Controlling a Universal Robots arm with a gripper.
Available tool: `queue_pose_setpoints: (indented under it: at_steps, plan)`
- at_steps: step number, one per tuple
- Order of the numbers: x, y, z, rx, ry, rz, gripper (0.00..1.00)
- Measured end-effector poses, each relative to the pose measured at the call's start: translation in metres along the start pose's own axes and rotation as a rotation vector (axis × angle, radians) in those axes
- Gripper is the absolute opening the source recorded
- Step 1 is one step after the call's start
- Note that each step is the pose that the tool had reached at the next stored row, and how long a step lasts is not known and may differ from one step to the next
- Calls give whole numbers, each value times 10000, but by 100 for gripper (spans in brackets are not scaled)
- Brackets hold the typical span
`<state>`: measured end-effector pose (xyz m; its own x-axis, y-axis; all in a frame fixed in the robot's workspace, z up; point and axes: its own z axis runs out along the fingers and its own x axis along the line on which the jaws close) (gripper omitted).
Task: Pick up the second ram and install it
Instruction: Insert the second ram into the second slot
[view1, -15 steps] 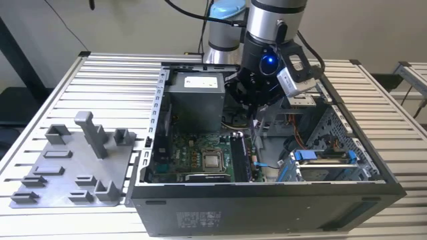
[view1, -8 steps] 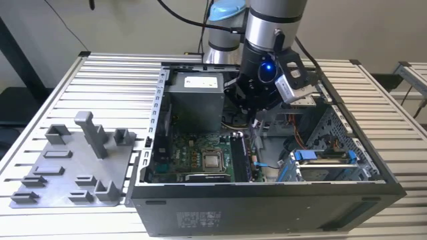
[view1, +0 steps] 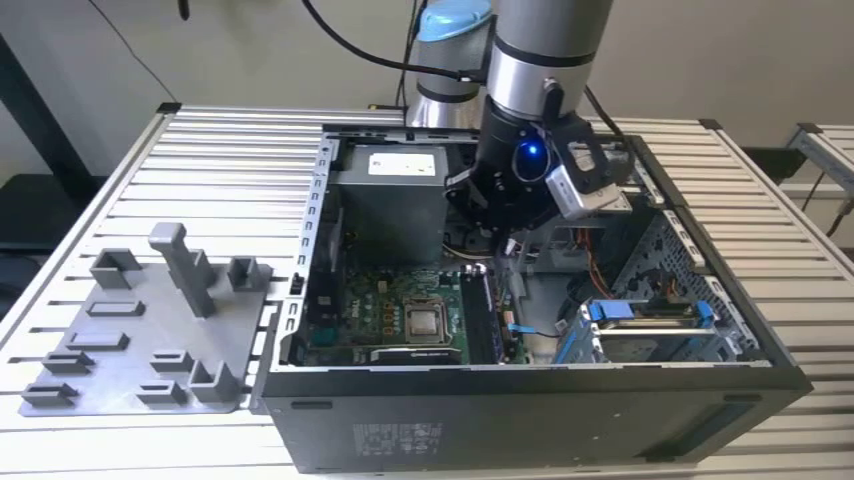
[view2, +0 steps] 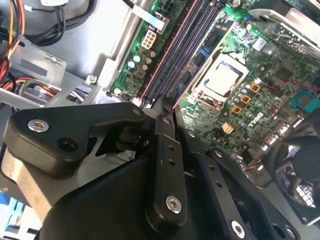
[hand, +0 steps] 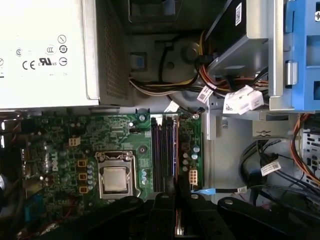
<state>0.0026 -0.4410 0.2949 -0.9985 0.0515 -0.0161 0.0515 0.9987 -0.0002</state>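
Because it must drop in straight, your gripper (hand: 175, 196) hangs over the memory slots (hand: 162, 150), closed narrow, apparently pinching the second ram (hand: 178, 217) edge-on

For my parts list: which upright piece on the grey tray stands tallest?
The slim post near the middle of the tray; the blocks around it are clearly shorter.

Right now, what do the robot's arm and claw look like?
The arm is a silver-grey tube with a light-blue joint cap and black cables. Its gripper is black, with jointed links and silver screws; a blue light glows above it.
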Motion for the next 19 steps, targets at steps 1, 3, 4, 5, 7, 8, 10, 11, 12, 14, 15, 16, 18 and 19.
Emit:
queue_pose_setpoints:
  at_steps: [1,3,4,5,7,8,10,11,12,14,15,16,18,19]
  plan:
    - [5,-1,18,-1,2,-8,14]
    - [21,-3,53,-1,3,-27,14]
    - [30,-4,72,-1,3,-36,14]
    - [40,-4,91,-1,3,-42,14]
    - [48,-5,126,0,3,-53,14]
    - [49,-5,143,-1,3,-58,14]
    - [51,-5,180,-2,6,-62,14]
    - [52,-6,198,0,11,-66,14]
    - [53,-7,217,-1,15,-70,14]
    - [54,-9,253,-1,21,-84,14]
    - [53,-11,269,-1,31,-94,14]
    - [53,-15,282,1,46,-103,14]
    - [55,-17,316,1,61,-105,14]
    - [55,-17,333,1,67,-105,14]
